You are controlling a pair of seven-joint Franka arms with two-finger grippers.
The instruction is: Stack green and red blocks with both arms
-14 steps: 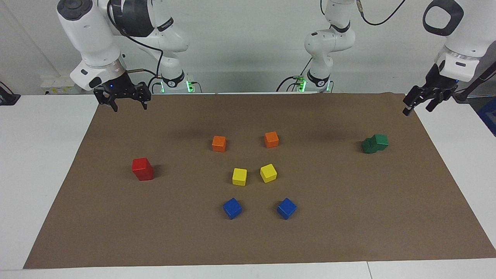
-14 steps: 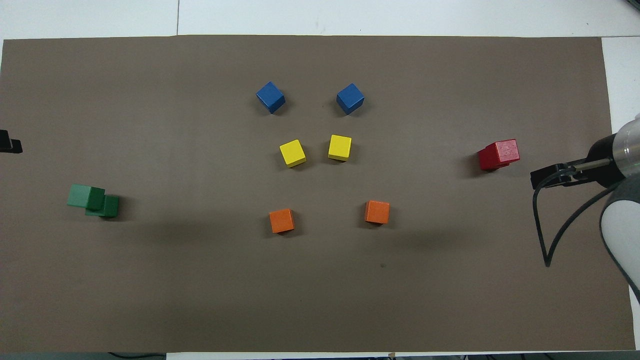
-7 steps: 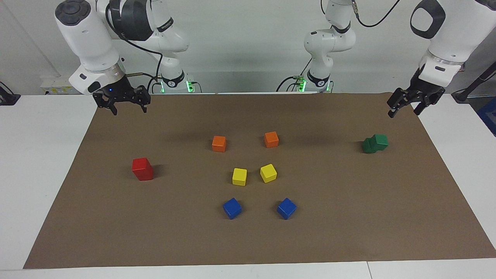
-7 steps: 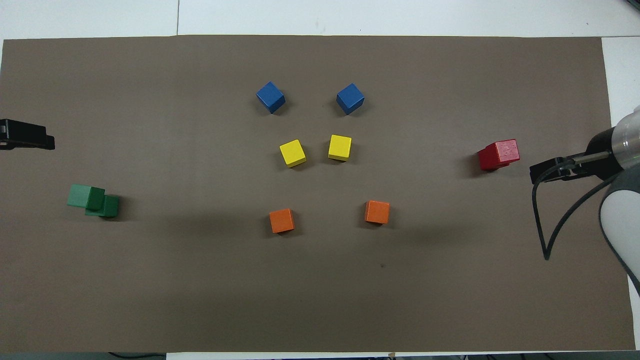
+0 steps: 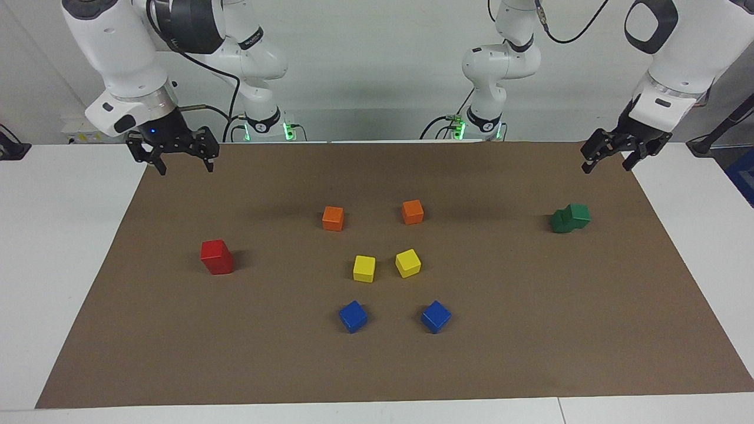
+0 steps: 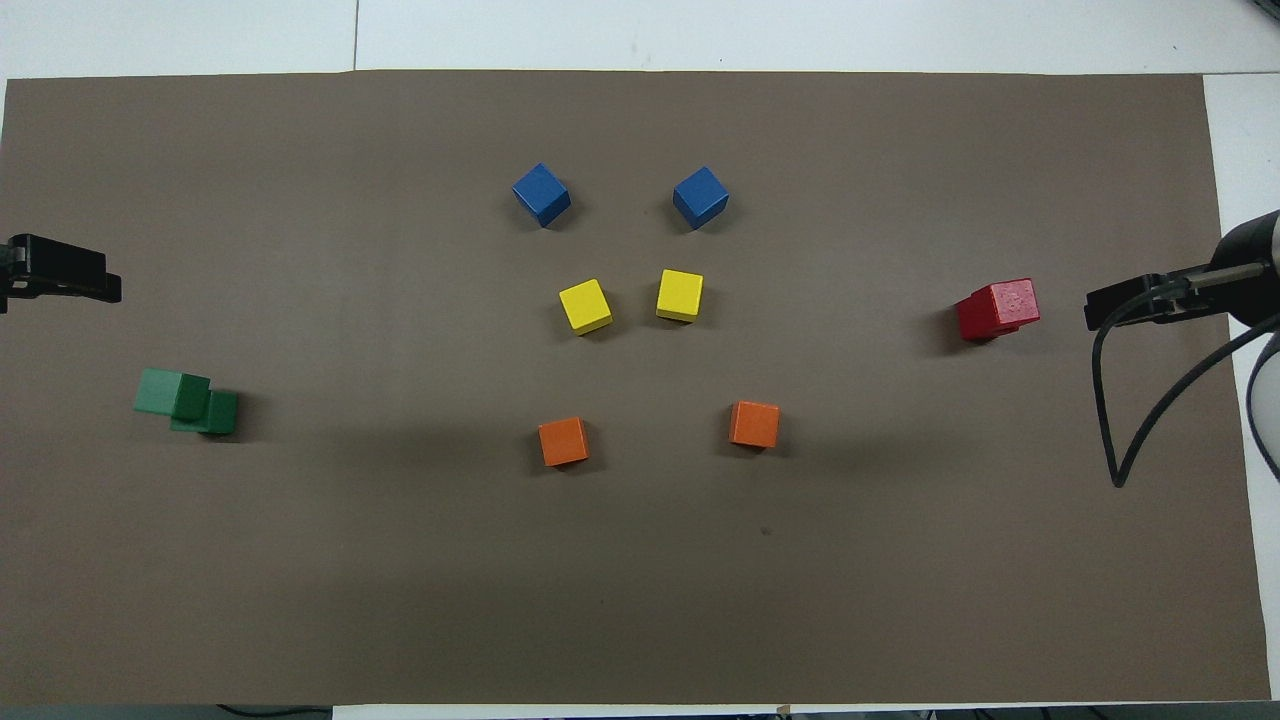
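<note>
Two red blocks (image 5: 217,257) (image 6: 995,308) stand stacked toward the right arm's end of the brown mat, the upper one slightly askew. Toward the left arm's end, two green blocks (image 5: 570,218) (image 6: 187,402) form a stack whose upper cube sits offset on the lower one. My right gripper (image 5: 184,169) (image 6: 1130,305) hangs open and empty over the mat's edge at the right arm's end. Over the mat's edge at the left arm's end my left gripper (image 5: 607,168) (image 6: 62,282) hangs open with nothing in it. Neither touches a block.
In the middle of the brown mat (image 5: 530,324) lie two orange cubes (image 5: 333,218) (image 5: 412,212), two yellow cubes (image 5: 364,268) (image 5: 407,262) and two blue cubes (image 5: 353,316) (image 5: 436,316), each standing alone. White table surrounds the mat.
The left gripper has swung in from past the mat's edge to over the mat. The right gripper has drifted outward toward its end of the table. No block has moved.
</note>
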